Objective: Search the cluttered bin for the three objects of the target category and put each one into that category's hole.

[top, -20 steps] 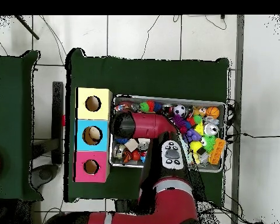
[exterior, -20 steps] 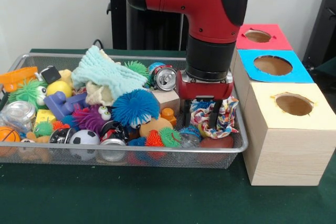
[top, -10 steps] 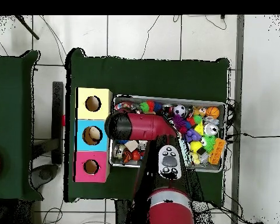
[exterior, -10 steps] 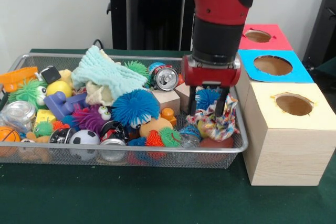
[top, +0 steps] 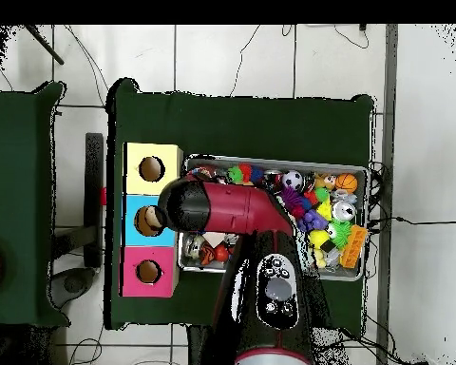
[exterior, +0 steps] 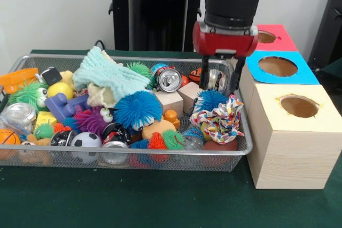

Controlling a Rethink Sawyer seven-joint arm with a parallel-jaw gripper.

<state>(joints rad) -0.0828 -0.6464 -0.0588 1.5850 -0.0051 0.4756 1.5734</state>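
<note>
In the front view my gripper hangs open above the right end of the wire mesh bin, and nothing is between its fingers. Just below it, on top of the clutter, lies a crumpled multicoloured cloth beside a blue spiky ball. To the right stand three wooden boxes with round holes: a yellow-topped one nearest, a blue-topped one behind it and a red-topped one at the back. Seen from overhead, the red arm covers the gripper and reaches over the blue box.
The bin is packed with toys: a light blue towel, a large blue spiky ball, a soda can, wooden blocks, a small football and a purple fuzzy toy. A green cloth covers the table.
The gripper rose out of the bin and shifted toward the boxes. The multicoloured cloth, lifted a little half a second ago, slipped free and now lies back in the bin.
</note>
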